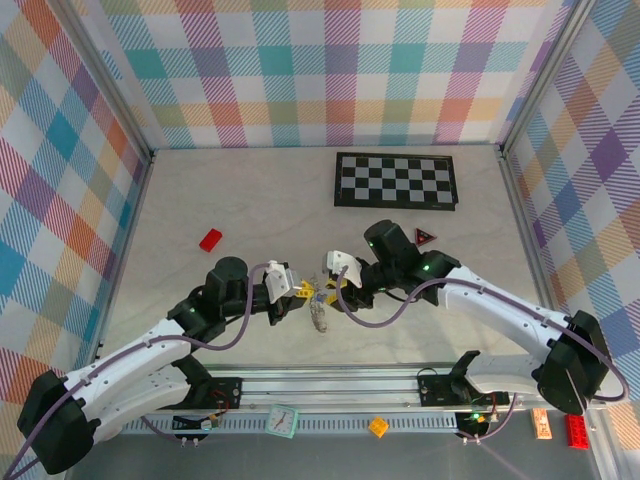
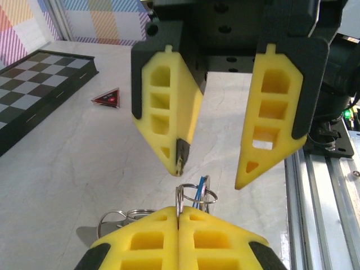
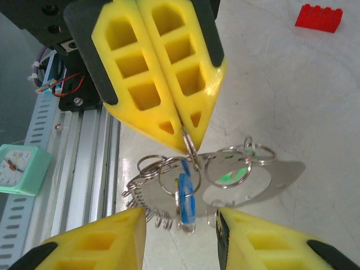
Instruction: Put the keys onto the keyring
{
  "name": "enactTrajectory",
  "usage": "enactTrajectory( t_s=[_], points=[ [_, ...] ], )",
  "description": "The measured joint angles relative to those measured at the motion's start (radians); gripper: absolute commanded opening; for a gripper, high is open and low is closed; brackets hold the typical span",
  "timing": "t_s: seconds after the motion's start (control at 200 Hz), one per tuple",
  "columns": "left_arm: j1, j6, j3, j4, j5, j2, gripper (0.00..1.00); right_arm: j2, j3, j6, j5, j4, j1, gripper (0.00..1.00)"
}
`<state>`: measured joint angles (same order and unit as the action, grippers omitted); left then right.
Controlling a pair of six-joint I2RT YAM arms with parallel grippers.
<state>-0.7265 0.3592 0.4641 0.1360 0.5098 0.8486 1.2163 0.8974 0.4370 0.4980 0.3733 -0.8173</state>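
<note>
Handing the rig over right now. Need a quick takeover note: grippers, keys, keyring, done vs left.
Left gripper: shut, pinching one ring of the keyring.
Right gripper: open, facing the left one, tips close to the pinched ring.
Blue key: hanging among the rings below the pinch. Green key: beside it, at another ring.
Done: cannot tell whether either key is fully threaded.
Left: check both keys, thread whichever is loose.
</note>
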Motion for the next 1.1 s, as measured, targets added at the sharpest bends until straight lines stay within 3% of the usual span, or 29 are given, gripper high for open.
enactTrajectory(
  t_s=[0.13, 0.275, 0.48, 0.715, 1.1],
  points=[
    [0.0, -0.013, -0.009, 0.026, -0.007, 0.0, 0.0, 0.0, -0.004, -0.036, 0.009, -0.027, 0.0, 0.35],
    [0.0, -0.027, -0.017, 0.044, -0.009, 0.0, 0.0, 0.01, -0.004, -0.055, 0.022, -0.046, 0.0, 0.25],
    [-0.001, -0.037, -0.024, 0.064, -0.014, -0.006, 0.0, 0.025, -0.004, -0.061, 0.023, -0.048, 0.0, 0.24],
    [-0.001, -0.056, -0.036, 0.092, -0.013, -0.009, 0.0, 0.04, -0.004, -0.059, 0.026, -0.053, 0.0, 0.0],
    [-0.003, -0.084, -0.087, 0.185, -0.004, -0.011, 0.0, 0.135, 0.027, -0.003, 0.03, -0.035, 0.0, 0.0]
  ],
)
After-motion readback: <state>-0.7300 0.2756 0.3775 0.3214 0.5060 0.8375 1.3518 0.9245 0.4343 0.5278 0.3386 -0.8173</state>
